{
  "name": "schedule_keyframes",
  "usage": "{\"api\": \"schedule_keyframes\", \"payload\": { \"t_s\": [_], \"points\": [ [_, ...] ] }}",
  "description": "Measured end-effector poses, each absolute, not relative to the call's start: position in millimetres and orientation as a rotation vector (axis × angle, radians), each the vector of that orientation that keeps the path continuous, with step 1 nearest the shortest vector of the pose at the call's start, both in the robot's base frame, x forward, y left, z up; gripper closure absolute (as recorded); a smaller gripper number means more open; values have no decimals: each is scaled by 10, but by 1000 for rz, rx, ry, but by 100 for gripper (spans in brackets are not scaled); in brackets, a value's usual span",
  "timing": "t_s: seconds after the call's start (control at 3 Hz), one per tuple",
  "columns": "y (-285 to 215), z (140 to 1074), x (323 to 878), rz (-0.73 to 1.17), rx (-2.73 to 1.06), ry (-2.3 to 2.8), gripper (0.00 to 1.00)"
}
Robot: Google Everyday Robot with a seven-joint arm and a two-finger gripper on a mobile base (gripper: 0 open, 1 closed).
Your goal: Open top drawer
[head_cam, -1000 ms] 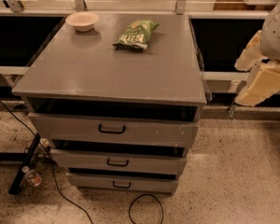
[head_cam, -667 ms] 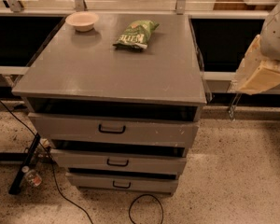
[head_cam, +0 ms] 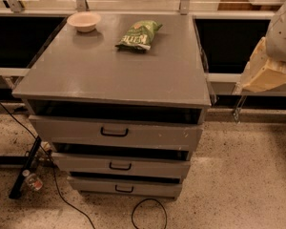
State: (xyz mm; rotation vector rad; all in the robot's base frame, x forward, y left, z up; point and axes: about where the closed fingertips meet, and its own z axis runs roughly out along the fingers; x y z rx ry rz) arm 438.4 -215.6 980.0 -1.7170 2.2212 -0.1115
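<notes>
On the grey cabinet top point(head_cam: 109, 70) I see two things. A pale bowl point(head_cam: 84, 21) stands in the upper left of the frame, near the back corner, and its pale inner surface and outer side show. A green chip bag point(head_cam: 139, 35) lies flat, right of the bowl and apart from it, around the upper middle of the frame.

Below the cabinet top there are three grey drawers, one under the other. The top drawer point(head_cam: 148, 135) is in the middle of the frame; it is the widest one, and its black loop handle point(head_cam: 114, 132) sits at the centre of its front. Between the cabinet top and this front there is a dark band, and what lies inside I cannot tell. The middle drawer point(head_cam: 152, 168) and the bottom drawer point(head_cam: 148, 190) are narrower, each with a smaller handle and a dark gap above it.

The gripper point(head_cam: 264, 73) is at the right edge of the frame, about level with the cabinet top and beside it, touching nothing. It is closed. The top drawer lies lower and to the left of it, well apart.

On the speckled floor point(head_cam: 248, 175), at lower left, lies a small bottle point(head_cam: 32, 180), and a black cable point(head_cam: 148, 209) loops at the bottom.
</notes>
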Motion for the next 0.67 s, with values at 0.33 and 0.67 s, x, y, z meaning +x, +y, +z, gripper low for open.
{"api": "schedule_keyframes", "payload": {
  "t_s": [0.33,0.67],
  "points": [
    [-2155,9808,4386,-116,-1713,2220,100],
    [-2165,9705,4369,-115,-1686,2227,100]
  ]
}}
